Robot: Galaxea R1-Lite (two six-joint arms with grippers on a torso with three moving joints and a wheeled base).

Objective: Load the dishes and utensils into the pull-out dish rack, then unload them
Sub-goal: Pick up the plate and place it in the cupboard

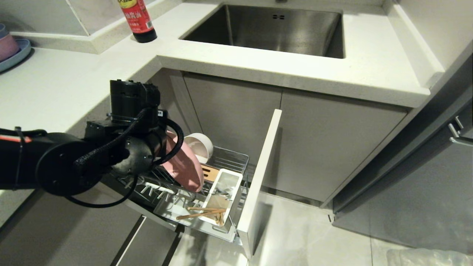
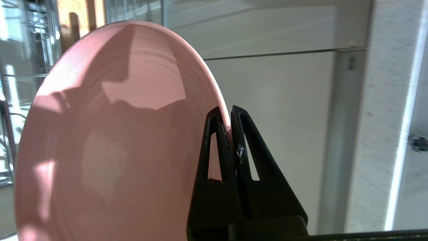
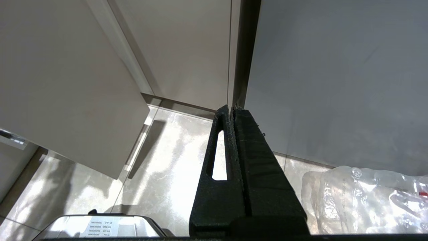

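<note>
Dishes sat in the pulled-out rack [image 1: 236,164] under the counter [image 1: 55,85]: the pink plate [image 1: 186,164] stood on edge, tilted, among the wire prongs, and the cream bowl [image 1: 199,146] stood on its side just behind it, toward the cabinet. Beside the plate lay the slotted wooden board [image 1: 210,173], partly hidden. The white caddy [image 1: 223,195] sat near the rack's front panel [image 1: 260,177]; the chopsticks [image 1: 201,213] lay across the caddy's near end, their tips reaching out over the wire floor. Something dark and thin lay in the caddy's farther compartment, but whether it was the spoon could not be told.

The left gripper [image 2: 230,115] was clamped on the plate's rim, one finger on each face, with the plate's glossy pink surface [image 2: 110,134] filling most of the left wrist view. In the head view the left arm [image 1: 74,162] reached in from the left over the rack, its wrist covering part of the plate.

The right gripper [image 3: 230,110] hung apart from the work, its fingers pressed together and holding nothing, pointing at the tiled floor [image 3: 167,160] beside a cabinet door [image 3: 60,87]; a crumpled clear plastic bag [image 3: 364,197] lay on the floor near it.

On the counter stood a dark sauce bottle [image 1: 137,18] next to the steel sink [image 1: 269,29], and at the far left edge a pink bowl [image 1: 6,46] rested on a blue plate [image 1: 18,55]
</note>
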